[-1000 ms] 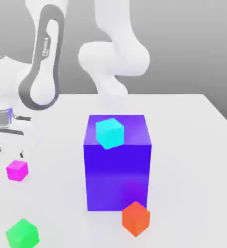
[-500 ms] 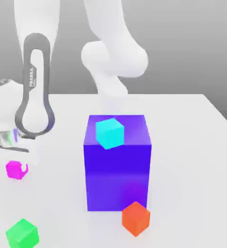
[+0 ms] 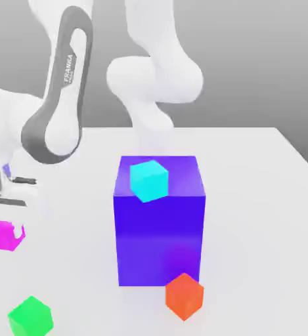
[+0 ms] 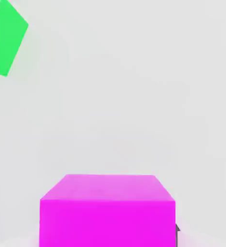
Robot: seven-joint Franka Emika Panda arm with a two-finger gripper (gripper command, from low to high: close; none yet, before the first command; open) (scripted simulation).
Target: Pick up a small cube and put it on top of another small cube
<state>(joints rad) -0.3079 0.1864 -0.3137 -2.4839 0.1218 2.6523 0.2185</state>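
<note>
White tabletop (image 3: 261, 216) under a grey backdrop. A large blue-violet block (image 3: 159, 230) stands mid-table with a small cyan cube (image 3: 148, 180) on top. An orange-red cube (image 3: 184, 296) sits at its front corner; a green cube (image 3: 30, 317) lies at the exterior view's lower left. The gripper (image 3: 8, 231) is clamped shut on the small magenta-pink cube (image 3: 5, 235), held at the exterior view's left edge, above the green cube.
</note>
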